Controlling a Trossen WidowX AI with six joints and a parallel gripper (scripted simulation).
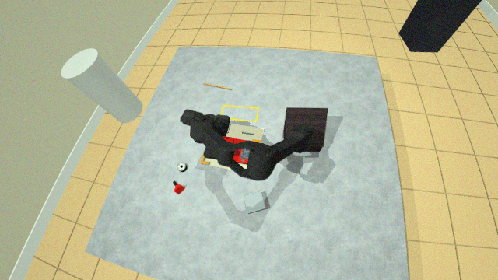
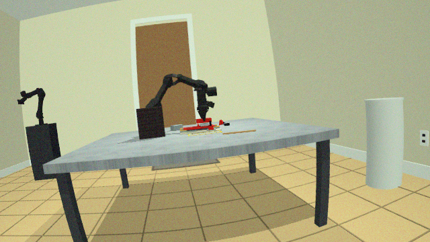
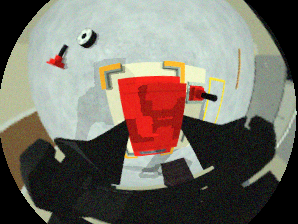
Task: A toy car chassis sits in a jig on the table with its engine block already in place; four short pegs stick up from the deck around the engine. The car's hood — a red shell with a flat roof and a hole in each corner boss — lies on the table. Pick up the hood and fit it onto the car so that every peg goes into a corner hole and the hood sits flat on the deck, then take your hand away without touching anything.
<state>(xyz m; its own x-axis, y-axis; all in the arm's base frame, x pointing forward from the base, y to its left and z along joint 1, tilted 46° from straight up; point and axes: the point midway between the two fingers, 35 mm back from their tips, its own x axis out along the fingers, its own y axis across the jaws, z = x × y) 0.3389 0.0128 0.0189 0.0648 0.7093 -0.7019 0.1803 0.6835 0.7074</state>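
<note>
Hand (image 2: 203,119) (image 3: 153,119) is clamped on the hood (image 2: 201,120) (image 3: 157,115), a fingertip at each side. Hood is up off the worktop (image 1: 331,225) (image 2: 269,144) (image 3: 175,30), over the chassis (image 1: 240,159) (image 2: 191,128); exterior view shows a gap between them, so not seated. Pegs and holes too small or hidden to check. Chassis sits in the pale jig (image 1: 245,131) (image 3: 142,70) with orange corners. From the top, the arm (image 1: 258,167) (image 2: 183,79) covers the hand and much of the chassis. Red part with black stub (image 3: 196,93) is beside the hood in wrist view. Another red part (image 1: 179,188) (image 2: 222,122) (image 3: 56,61) lies apart from the jig, near the wheel (image 1: 181,166) (image 3: 87,37). Grey block (image 1: 254,202) (image 2: 177,127) on the worktop, other side of the jig from the yellow outline (image 1: 240,120) (image 3: 217,79). Thin orange stick (image 1: 218,86) (image 2: 239,132) (image 3: 238,69) lies past that outline.
</note>
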